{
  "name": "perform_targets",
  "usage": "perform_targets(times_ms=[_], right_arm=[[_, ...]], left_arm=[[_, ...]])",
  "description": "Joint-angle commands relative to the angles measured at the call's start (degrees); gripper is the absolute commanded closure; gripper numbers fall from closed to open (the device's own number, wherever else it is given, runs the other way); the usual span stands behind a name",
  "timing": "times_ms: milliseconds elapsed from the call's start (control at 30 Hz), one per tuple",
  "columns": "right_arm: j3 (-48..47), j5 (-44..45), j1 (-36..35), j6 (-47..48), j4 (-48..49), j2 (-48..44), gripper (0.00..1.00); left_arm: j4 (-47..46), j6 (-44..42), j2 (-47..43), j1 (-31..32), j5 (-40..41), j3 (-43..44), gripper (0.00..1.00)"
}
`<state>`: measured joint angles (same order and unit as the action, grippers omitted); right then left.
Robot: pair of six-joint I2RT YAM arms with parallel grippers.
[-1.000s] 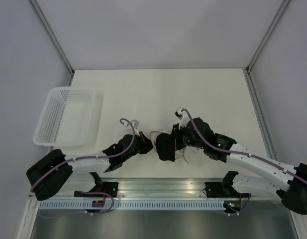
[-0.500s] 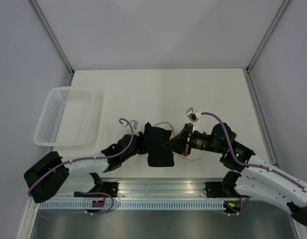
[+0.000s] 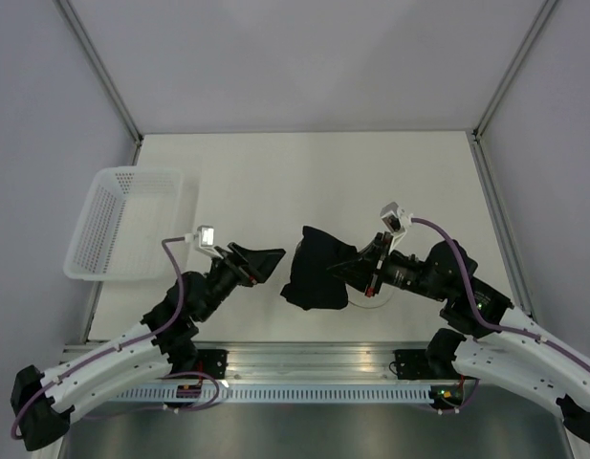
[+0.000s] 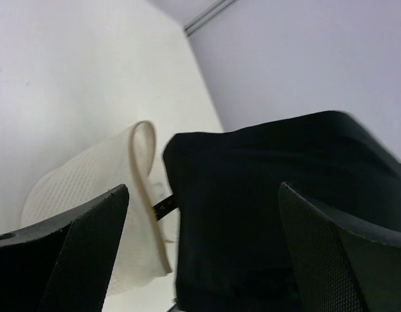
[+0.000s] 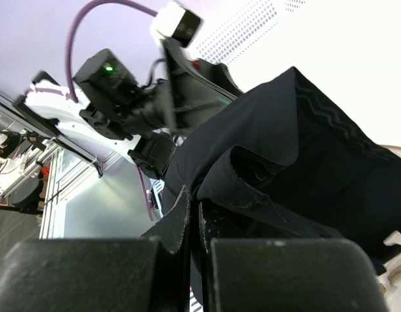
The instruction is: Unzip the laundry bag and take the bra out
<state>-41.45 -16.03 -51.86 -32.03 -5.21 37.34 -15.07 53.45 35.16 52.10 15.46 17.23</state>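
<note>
Right end effector (image 3: pixel 360 272) clenched on bra (image 3: pixel 314 275) | left end effector (image 3: pixel 273 259) released | bra limp, light: pinch bunched edge | bag (image 4: pixel 83 188) apparently beneath

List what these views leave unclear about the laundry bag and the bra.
Left wrist view: the bra hides the right side of the laundry bag, so the zip's state is unclear.
Top view: the bra covers the left part of the bag.
Right wrist view: the picture edge cuts off most of the bag; the right gripper hides the bra's pinched part.
</note>
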Motion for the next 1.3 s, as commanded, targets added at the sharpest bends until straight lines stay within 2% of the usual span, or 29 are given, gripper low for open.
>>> perform_targets(times_ms=[0,133,267,367,533,733,833,1267], right_arm=[[-2.4,0.2,0.1,0.8,2.0,-0.2,1.00],[-1.6,-2.3,0.1,-0.8,4.6,1.3,1.00],[-0.9,-4.4,0.2,-2.2,8.3,3.0,1.00],[-0.4,-4.6,0.1,-3.0,9.1,3.7,0.99],[0.6,-5.0,0.1,-3.7,9.8,3.7,1.00],[0.3,-4.8,0.1,-3.1,8.9,3.1,0.99],[-0.1,-4.5,0.2,-2.5,7.8,2.6,1.00],[-4.0,-3.2,0.2,1.2,2.5,-3.2,1.00]], left_arm=[[-0.6,-2.1,-5.8,0.0,0.8,-2.1,0.00],[-6.6,-1.9,-5.4,-0.1,-5.6,-2.7,0.00],[-13.7,-0.5,-0.2,-0.1,-12.2,-2.8,0.00],[-25.1,2.7,2.6,-0.3,-18.8,-5.1,0.00],[-43.8,8.7,5.7,-0.9,-21.9,-9.9,0.00],[-54.9,14.7,7.7,-1.1,-20.6,-13.5,0.00],[-58.7,16.5,9.5,-1.2,-20.9,-13.7,0.00],[-60.6,19.8,12.0,-1.7,-20.9,-13.5,0.00]])
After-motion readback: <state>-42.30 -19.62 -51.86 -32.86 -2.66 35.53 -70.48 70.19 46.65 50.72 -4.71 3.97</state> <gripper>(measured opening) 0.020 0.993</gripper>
